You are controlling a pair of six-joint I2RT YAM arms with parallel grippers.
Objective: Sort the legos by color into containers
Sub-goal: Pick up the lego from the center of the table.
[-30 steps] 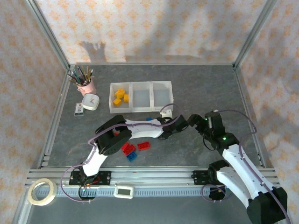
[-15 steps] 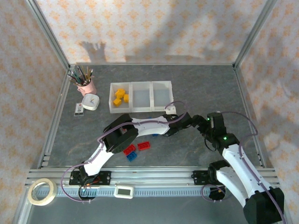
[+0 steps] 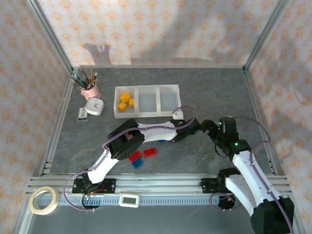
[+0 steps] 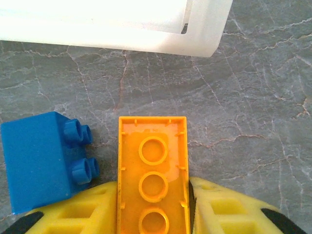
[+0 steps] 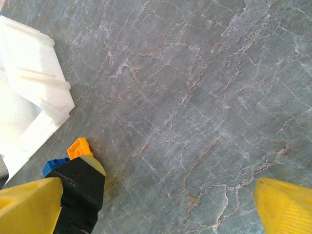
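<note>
An orange lego (image 4: 153,146) lies underside up on the grey table, and my left gripper (image 4: 153,187) is closing on its long sides. A blue lego (image 4: 41,165) lies on its side just left of it. The white containers (image 4: 204,39) are a short way ahead. From above, my left gripper (image 3: 181,132) sits just below the containers (image 3: 146,117), whose left bin holds yellow legos (image 3: 125,101). Red legos (image 3: 150,152) and a blue one (image 3: 137,164) lie nearer the arm bases. My right gripper (image 3: 210,127) is open over bare table (image 5: 156,209), with the orange lego (image 5: 79,147) to its left.
A pink cup of pens (image 3: 89,87), a white square gadget (image 3: 94,106) and a small remote (image 3: 83,114) sit at the back left. A tape roll (image 3: 44,200) lies outside the front rail. Metal frame posts border the table.
My left gripper is closing its fingers onto the orange lego. The right arm has barely moved, still open.
</note>
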